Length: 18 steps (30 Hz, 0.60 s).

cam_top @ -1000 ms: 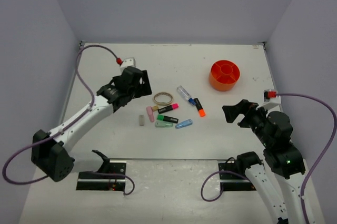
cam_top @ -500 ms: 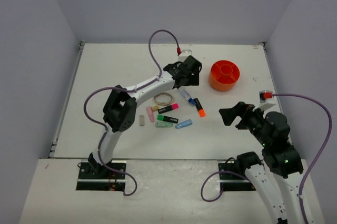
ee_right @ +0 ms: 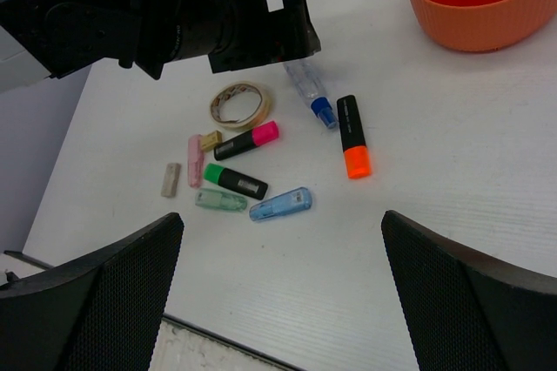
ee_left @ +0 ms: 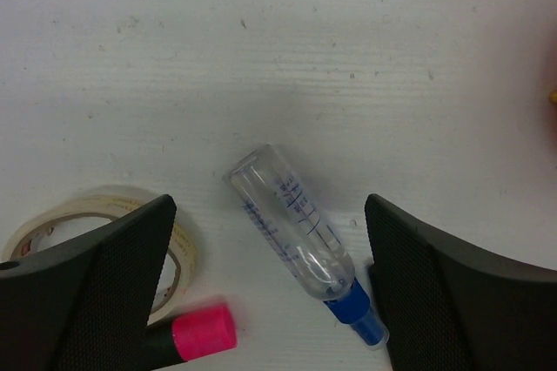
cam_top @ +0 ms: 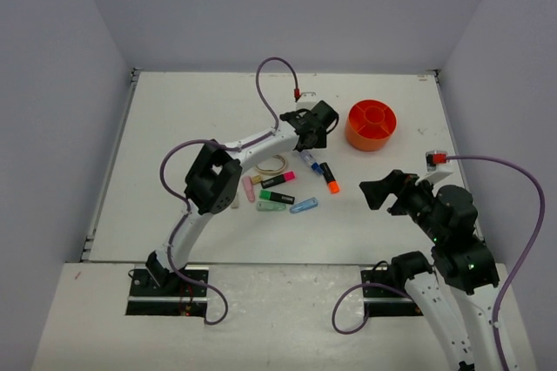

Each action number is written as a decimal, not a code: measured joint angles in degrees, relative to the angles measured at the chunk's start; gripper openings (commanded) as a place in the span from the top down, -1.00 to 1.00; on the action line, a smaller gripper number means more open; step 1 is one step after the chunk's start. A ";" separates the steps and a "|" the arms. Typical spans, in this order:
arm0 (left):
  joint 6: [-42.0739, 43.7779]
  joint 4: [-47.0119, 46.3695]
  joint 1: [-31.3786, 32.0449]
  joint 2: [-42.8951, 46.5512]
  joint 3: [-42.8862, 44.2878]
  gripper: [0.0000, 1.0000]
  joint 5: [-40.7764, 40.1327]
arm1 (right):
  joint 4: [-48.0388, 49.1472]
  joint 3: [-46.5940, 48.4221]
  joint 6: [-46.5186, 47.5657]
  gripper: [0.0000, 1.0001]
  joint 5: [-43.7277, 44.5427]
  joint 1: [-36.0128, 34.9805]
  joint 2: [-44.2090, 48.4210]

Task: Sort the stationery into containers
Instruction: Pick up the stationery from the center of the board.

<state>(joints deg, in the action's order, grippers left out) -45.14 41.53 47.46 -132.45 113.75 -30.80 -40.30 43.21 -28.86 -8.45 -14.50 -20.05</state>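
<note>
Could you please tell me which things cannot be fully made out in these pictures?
Left wrist view: the tape ring and the pink highlighter are partly covered by the left fingers.
Right wrist view: the orange tub is cut off by the top edge, hiding most compartments.
Top view: the blue item is too small to tell its shape.

Spread left end effector [ee_left: 270,205] straddles blue item; tape ring [ee_left: 65,212], pink highlighter [ee_left: 204,333] crowd one finger

Stationery [cam_top: 278,179] clustered flat; orange divided tub [cam_top: 365,140] upright, well apart.
</note>
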 measured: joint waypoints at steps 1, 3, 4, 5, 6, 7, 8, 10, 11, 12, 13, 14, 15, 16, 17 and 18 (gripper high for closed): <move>-0.21 -0.12 -0.05 -0.07 -0.01 -0.74 -0.02 | 0.14 -0.07 0.00 -0.97 -0.12 0.00 0.00; -0.36 -0.39 -0.07 -0.49 -0.02 -0.68 -0.06 | 0.41 -0.30 0.00 -0.98 -0.26 0.00 0.00; -0.47 -0.48 -0.07 -0.79 -0.02 -0.62 -0.06 | 0.51 -0.39 0.02 -0.97 -0.28 0.00 0.00; -0.69 -0.55 -0.07 -1.19 -0.03 -0.56 -0.06 | 0.53 -0.42 0.02 -0.98 -0.31 0.00 0.00; -0.85 -0.77 -0.07 -1.41 -0.08 -0.51 -0.03 | 0.55 -0.46 0.02 -0.98 -0.32 0.00 0.00; -1.08 -0.99 -0.07 -1.59 -0.49 -0.47 0.03 | 0.59 -0.48 0.02 -0.98 -0.34 0.00 0.00; -1.36 -1.20 -0.07 -1.77 -1.11 -0.45 0.10 | 0.65 -0.49 0.02 -0.98 -0.36 0.00 0.00; -1.88 -1.48 -0.07 -1.81 -2.14 -0.36 0.24 | 0.79 -0.49 0.03 -0.98 -0.56 0.00 0.00; -2.13 -1.59 -0.07 -1.81 -2.52 -0.31 0.32 | 0.88 -0.49 0.04 -0.98 -0.67 0.00 0.00; -2.37 -1.67 -0.07 -1.81 -2.84 -0.27 0.38 | 0.93 -0.49 0.05 -0.98 -0.80 0.00 -0.01; -2.59 -1.69 -0.07 -1.81 -3.10 -0.26 0.42 | 0.95 -0.49 0.06 -0.98 -0.94 0.00 -0.02; -2.77 -1.90 -0.07 -1.81 -3.35 -0.24 0.48 | 0.96 -0.49 0.07 -0.97 -1.10 0.00 -0.02; -2.95 -2.17 -0.07 -1.81 -3.60 -0.23 0.55 | 0.97 -0.49 0.09 -0.97 -1.28 0.00 -0.02; -3.21 -2.47 -0.07 -1.81 -3.83 -0.21 0.62 | 0.97 -0.49 0.11 -0.97 -1.38 0.00 -0.02; -3.45 -2.76 -0.07 -1.81 -4.05 -0.16 0.70 | 0.97 -0.50 0.14 -0.98 -1.47 0.00 -0.02; -3.65 -3.01 -0.07 -1.81 -4.25 -0.10 0.82 | 0.97 -0.51 0.17 -0.98 -1.53 0.00 -0.02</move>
<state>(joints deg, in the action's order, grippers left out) -48.79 38.52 47.40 -134.26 109.50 -29.97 -39.33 42.71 -28.69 -9.98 -14.50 -20.08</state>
